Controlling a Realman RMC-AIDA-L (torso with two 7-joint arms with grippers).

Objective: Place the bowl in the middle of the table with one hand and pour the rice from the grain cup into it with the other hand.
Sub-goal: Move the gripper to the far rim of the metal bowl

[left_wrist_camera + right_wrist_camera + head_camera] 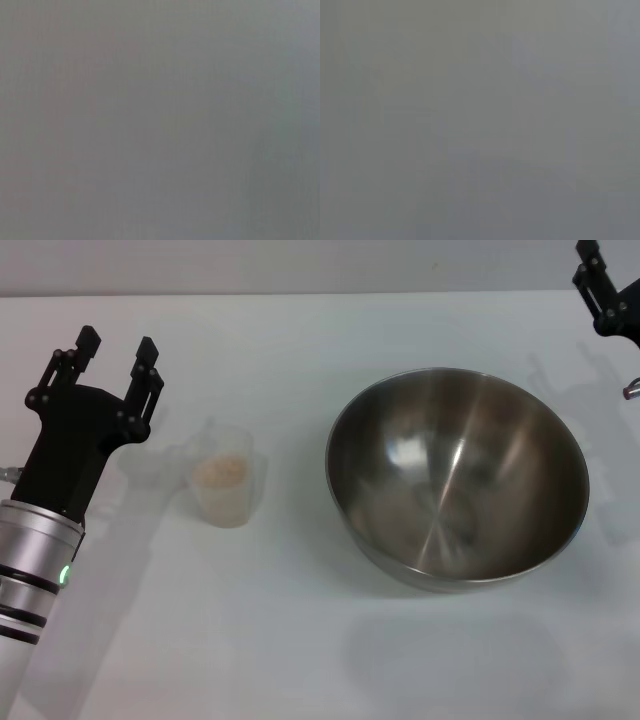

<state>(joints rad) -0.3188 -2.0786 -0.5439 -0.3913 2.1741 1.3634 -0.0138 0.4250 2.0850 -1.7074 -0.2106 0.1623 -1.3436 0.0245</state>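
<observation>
Left tool [115, 352], fingers apart, empty, at ten o'clock above the tabletop [300, 660]. Clear grain cup [226, 485] just beside it toward centre, upright, rice [221, 471] inside. Steel bowl [457, 478] at three o'clock, empty. Right tool [605, 290] at one o'clock, part open, empty. Risks: light cup tipped by an off-centre pinch; slick bowl sliding when nudged.

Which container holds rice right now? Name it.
The grain cup, the small clear cup near the left gripper, holds the beige rice. The big steel bowl on the table is empty.
</observation>
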